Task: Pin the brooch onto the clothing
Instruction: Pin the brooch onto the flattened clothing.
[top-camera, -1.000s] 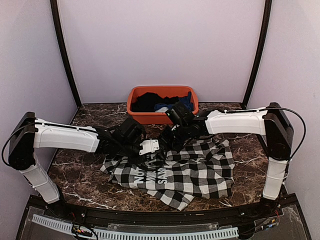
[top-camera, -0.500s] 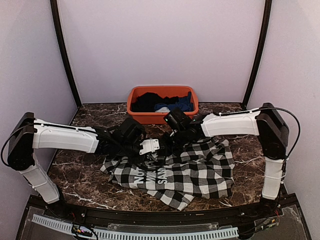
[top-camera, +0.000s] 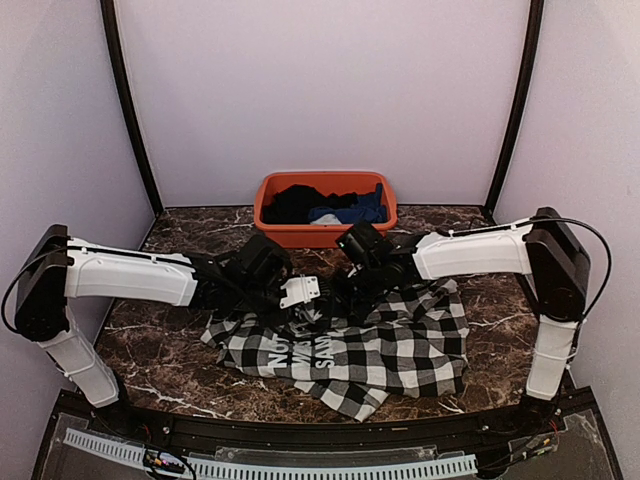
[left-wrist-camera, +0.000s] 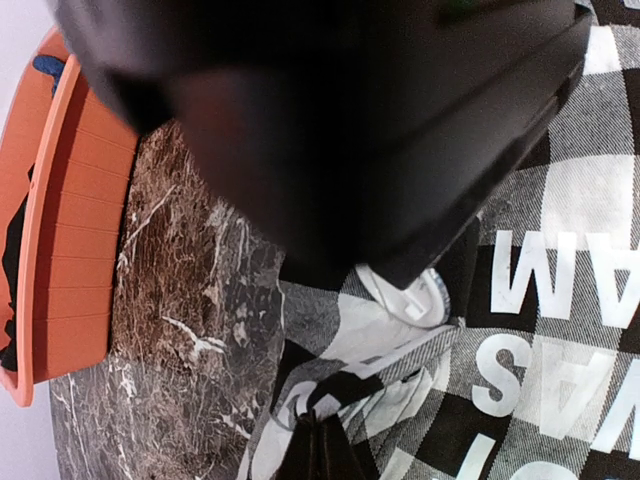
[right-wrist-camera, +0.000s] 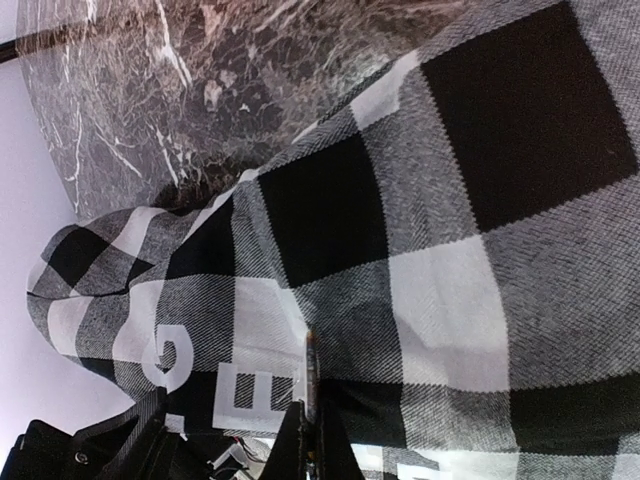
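Note:
The black-and-white checked shirt (top-camera: 400, 340) with white block letters lies crumpled on the marble table. My left gripper (top-camera: 292, 305) is at the middle of the shirt's far edge; in the left wrist view it (left-wrist-camera: 318, 432) is shut on a raised fold of the shirt (left-wrist-camera: 560, 200). My right gripper (top-camera: 346, 293) hovers over the shirt's far edge, close to the left one. In the right wrist view it (right-wrist-camera: 312, 420) is shut on the brooch (right-wrist-camera: 312, 365), a thin disc seen edge-on just above the shirt (right-wrist-camera: 450, 280). The brooch's white round face (left-wrist-camera: 408, 298) peeks out under the right gripper's black body.
An orange basin (top-camera: 275, 228) stands at the back centre, holding a black garment (top-camera: 300, 203) and a blue one (top-camera: 360, 210). Its ribbed side (left-wrist-camera: 70, 250) shows in the left wrist view. Dark marble table (top-camera: 160, 350) surrounds the shirt; walls close in on three sides.
My right arm swung slightly left, then back right and a little lower over the shirt. My left arm and the shirt fold it holds have not moved.

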